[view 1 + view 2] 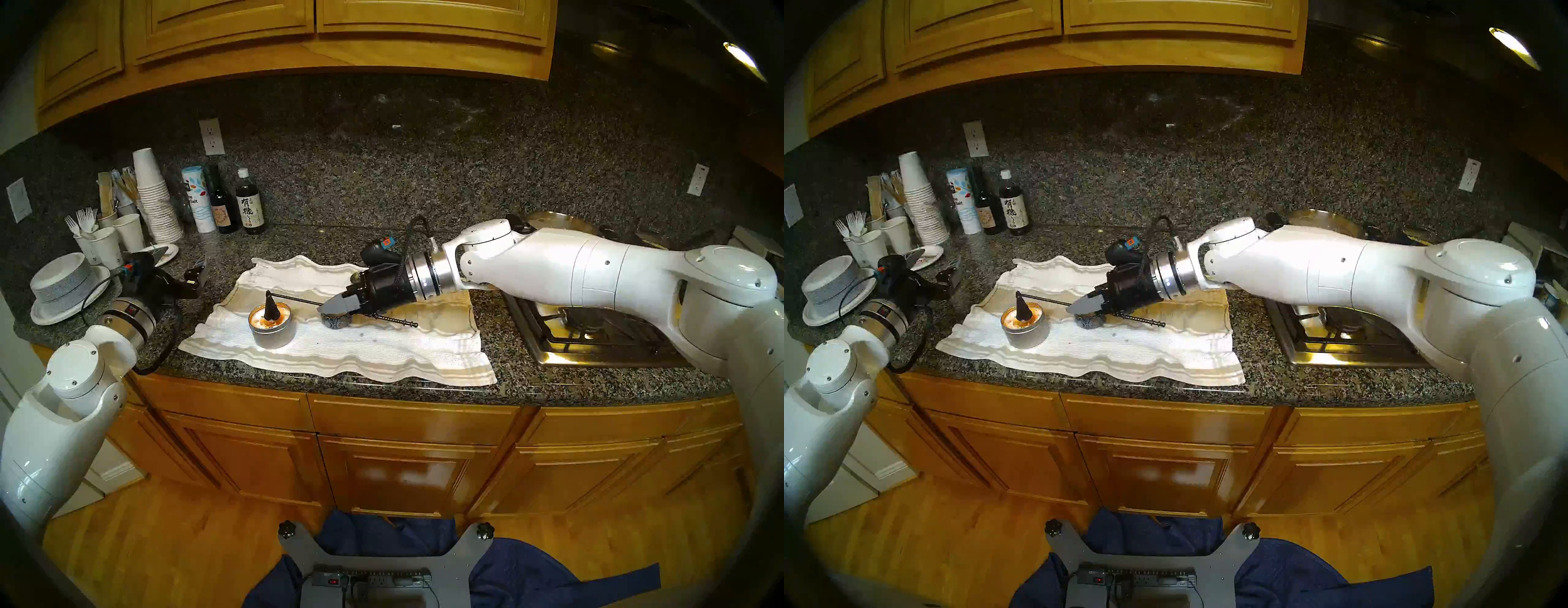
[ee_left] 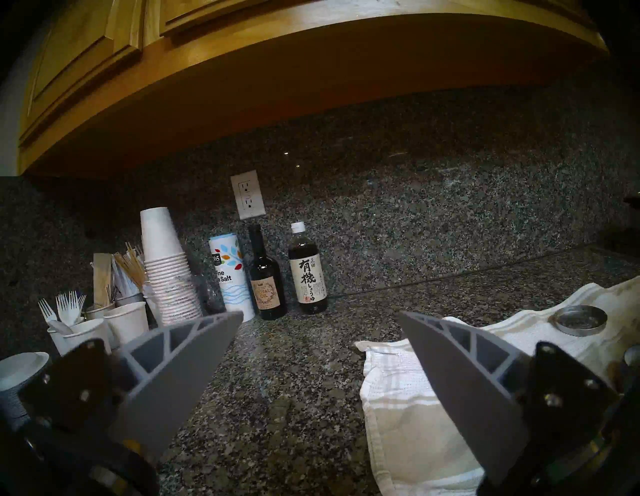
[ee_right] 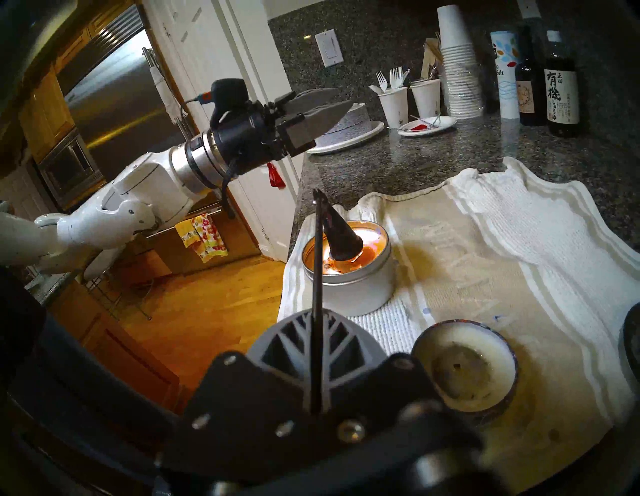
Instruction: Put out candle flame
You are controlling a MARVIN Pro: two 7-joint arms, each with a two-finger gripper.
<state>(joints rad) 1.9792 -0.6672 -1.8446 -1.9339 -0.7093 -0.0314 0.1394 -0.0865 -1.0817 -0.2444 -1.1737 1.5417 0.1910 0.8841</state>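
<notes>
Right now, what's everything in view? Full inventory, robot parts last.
Silver tin candle: one, orange wax, flame glow visible in right wrist view, left part of towel.
Black cone-tipped metal snuffer: one, cone over the tin.
Small patterned bowl candle: one, unlit, on towel beside right gripper.
White and beige striped towel: one, middle of counter.
Silver tin lid: one, on towel.
Dark glass bottles: two, by backsplash.
White salt canister: one, left of bottles.
White paper cup stack: one, far left.
White plastic forks: several, in cups.
Grey paper plate stack: one, left edge.
Steel gas stove: one, right.
Left gripper: open, empty.
Right gripper: shut on snuffer.
</notes>
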